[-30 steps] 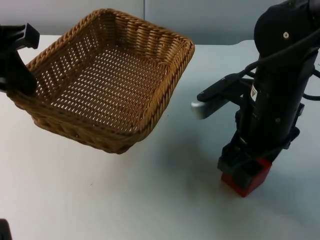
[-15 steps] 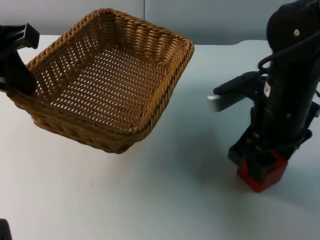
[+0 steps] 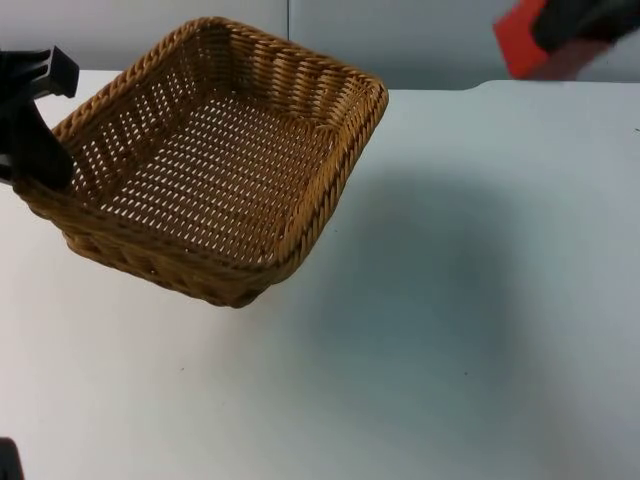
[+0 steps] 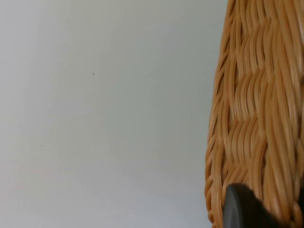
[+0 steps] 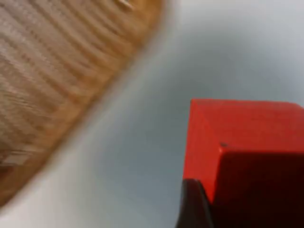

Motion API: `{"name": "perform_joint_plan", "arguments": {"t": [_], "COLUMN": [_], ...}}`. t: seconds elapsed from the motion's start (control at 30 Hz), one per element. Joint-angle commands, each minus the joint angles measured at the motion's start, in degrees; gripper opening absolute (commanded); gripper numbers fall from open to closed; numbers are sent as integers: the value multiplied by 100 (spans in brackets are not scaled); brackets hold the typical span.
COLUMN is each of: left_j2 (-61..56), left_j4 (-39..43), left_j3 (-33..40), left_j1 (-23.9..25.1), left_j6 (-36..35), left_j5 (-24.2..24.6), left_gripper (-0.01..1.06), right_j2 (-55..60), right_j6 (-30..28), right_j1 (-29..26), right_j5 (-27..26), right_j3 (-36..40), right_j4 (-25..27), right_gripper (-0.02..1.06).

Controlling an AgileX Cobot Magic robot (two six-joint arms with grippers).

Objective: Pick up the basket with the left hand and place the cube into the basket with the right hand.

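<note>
I keep the basket [image 3: 215,160] lifted and tilted; left gripper [image 3: 30,150] pinches its rim. Right gripper [image 3: 575,25], high by the wall, clamps the red cube [image 3: 525,45]. Risk: releasing too early, so cube hits the tilted rim & bounces onto the table [image 3: 450,350].

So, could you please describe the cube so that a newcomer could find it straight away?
Start from the wicker basket held at its edge by the left gripper. Opposite, high above the white table, the right gripper holds the red cube, the only red thing here.
</note>
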Motion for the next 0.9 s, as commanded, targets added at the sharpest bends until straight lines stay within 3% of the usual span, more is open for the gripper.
{"name": "perform_joint_plan", "arguments": {"t": [0.0,0.23,0.37,0.6,0.87], "left_j2": [-71,-71,-71,-71,-71], "left_j4": [-159,-159,-159,-159,-159], "left_j3": [-51,-51,-51,-51,-51], "left_j1": [20,20,20,20,20], "left_j6": [-26,-26,-26,-26,-26], "left_j5": [-91,-105,-105,-117,-127], "left_gripper": [0,0,0,0,0], "right_j2": [-63,396,885,1688,2221], "right_j6": [-923,-1150,-1174,-1656,-1338], "right_j1": [226,1081,1185,1261,1435], "right_j5": [243,-153,-292,-382,-382], "right_j3": [-327,-512,-512,-1138,-2134], "right_j4": [1235,1291,1424,2367,2344], "right_gripper": [0,0,0,1,12]}}
